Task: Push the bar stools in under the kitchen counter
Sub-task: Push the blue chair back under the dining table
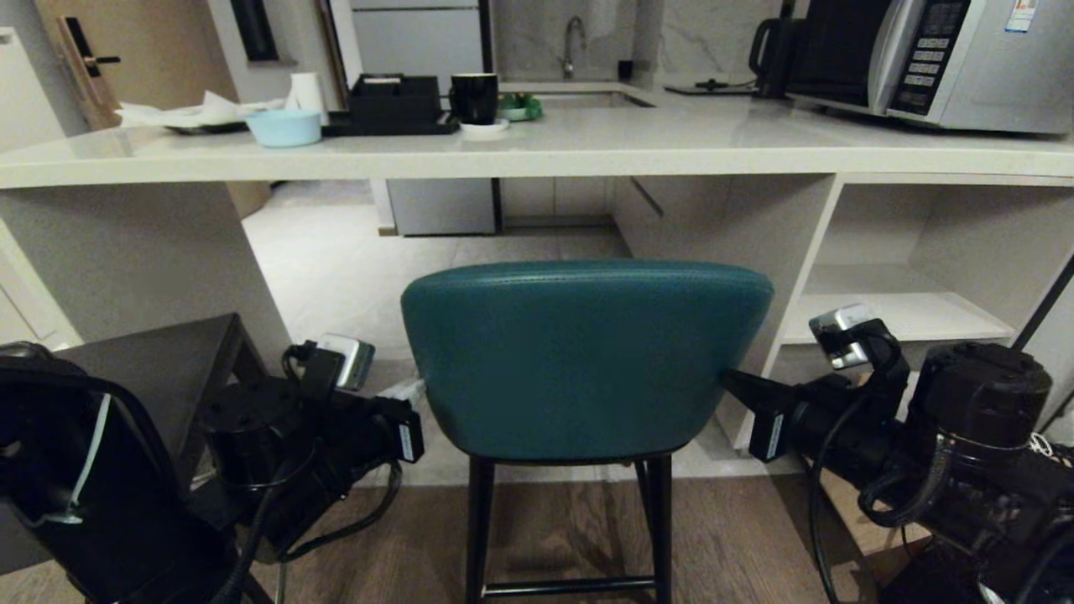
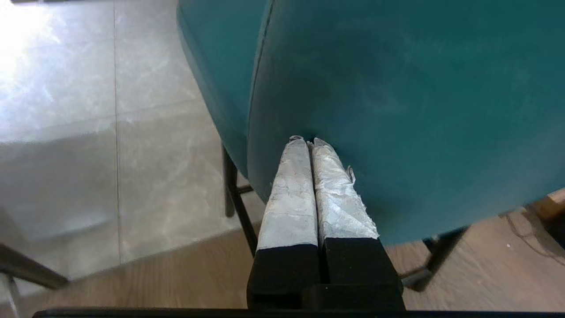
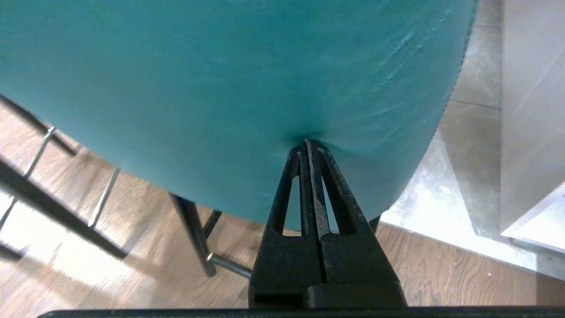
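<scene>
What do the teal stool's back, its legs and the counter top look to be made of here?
Teal stool back: padded leather or faux leather, with a fine grain, dimpling where the shut right gripper presses. Legs: thin black metal, by the look matte. Counter top: pale stone or stone-look slab, smooth with soft reflections; which one, the look leaves open.

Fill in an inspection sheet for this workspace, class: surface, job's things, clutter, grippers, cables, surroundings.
Surface: kitchen counter, pale slab top.
Job's things: teal stool not yet under the counter; dark stool at the robot's left.
Clutter: blue bowl, black mug, black tray, microwave.
Grippers: left gripper and right gripper, jaws shut, tips pressing the teal backrest.
Cables: black leads along both arms.
Surroundings: open shelving, sink tap.
</scene>
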Robot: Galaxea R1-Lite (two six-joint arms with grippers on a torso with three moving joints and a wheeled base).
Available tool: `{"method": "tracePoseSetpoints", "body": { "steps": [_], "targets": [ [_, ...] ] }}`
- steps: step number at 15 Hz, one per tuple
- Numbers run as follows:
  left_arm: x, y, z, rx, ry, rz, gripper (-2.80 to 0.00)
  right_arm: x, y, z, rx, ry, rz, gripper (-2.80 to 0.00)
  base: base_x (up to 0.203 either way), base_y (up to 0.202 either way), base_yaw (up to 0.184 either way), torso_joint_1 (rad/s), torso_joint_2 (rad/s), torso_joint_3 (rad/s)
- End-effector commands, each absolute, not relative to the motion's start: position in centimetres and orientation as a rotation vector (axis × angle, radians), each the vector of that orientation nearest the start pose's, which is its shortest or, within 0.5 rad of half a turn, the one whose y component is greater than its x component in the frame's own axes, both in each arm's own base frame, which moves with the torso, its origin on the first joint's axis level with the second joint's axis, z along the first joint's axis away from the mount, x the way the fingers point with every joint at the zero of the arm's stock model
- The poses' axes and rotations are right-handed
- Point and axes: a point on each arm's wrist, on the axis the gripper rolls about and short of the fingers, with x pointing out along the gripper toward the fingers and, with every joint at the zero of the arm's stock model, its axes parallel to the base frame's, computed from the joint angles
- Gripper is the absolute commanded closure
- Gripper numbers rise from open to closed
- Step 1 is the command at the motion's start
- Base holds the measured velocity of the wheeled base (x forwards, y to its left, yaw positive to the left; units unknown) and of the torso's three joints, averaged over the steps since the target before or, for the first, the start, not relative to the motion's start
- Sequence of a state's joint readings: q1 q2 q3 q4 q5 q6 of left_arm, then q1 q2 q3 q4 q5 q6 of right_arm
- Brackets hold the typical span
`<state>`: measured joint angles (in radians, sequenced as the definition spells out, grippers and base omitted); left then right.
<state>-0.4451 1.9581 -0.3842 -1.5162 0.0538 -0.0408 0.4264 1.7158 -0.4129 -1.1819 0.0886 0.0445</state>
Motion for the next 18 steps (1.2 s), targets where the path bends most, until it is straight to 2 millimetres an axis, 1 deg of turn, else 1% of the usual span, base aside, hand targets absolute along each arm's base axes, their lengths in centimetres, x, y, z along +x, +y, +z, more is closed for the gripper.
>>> {"method": "tracePoseSetpoints", "body": {
  "steps": [1, 5, 7, 10, 12, 15, 17, 18],
  "targets": [
    [26.7, -13.2, 10.3, -0.028, 0.018, -0.37, 0.0, 25.1, 12.1, 12.8, 0.016, 0.15, 0.501, 0.0, 0.0, 0.0, 0.0, 0.0, 0.0, 0.0],
    [27.0, -14.7, 11.0, -0.039, -0.022, -0.388, 0.0, 25.1, 12.8, 12.4, 0.014, 0.154, 0.51, 0.0, 0.0, 0.0, 0.0, 0.0, 0.0, 0.0],
    [27.9, -15.1, 10.6, -0.039, -0.025, -0.385, 0.0, 25.5, 13.1, 12.1, 0.012, 0.157, 0.511, 0.0, 0.0, 0.0, 0.0, 0.0, 0.0, 0.0],
    [30.1, -15.5, 9.3, -0.031, -0.011, -0.363, 0.0, 27.2, 14.0, 11.7, 0.012, 0.154, 0.513, 0.0, 0.0, 0.0, 0.0, 0.0, 0.0, 0.0],
    [31.3, -15.6, 9.6, -0.029, -0.006, -0.351, 0.0, 28.3, 14.5, 11.0, 0.009, 0.163, 0.513, 0.0, 0.0, 0.0, 0.0, 0.0, 0.0, 0.0],
    [34.0, -15.6, 10.1, -0.027, -0.001, -0.322, 0.0, 29.9, 15.3, 10.2, 0.007, 0.167, 0.51, 0.0, 0.0, 0.0, 0.0, 0.0, 0.0, 0.0],
    [35.8, -15.9, 9.8, -0.023, 0.013, -0.31, 0.0, 31.6, 15.4, 9.9, 0.011, 0.155, 0.494, 0.0, 0.0, 0.0, 0.0, 0.0, 0.0, 0.0],
    [36.5, -16.1, 9.4, -0.02, 0.025, -0.308, 0.0, 32.4, 15.4, 9.7, 0.013, 0.148, 0.483, 0.0, 0.0, 0.0, 0.0, 0.0, 0.0, 0.0]
  ]
}}
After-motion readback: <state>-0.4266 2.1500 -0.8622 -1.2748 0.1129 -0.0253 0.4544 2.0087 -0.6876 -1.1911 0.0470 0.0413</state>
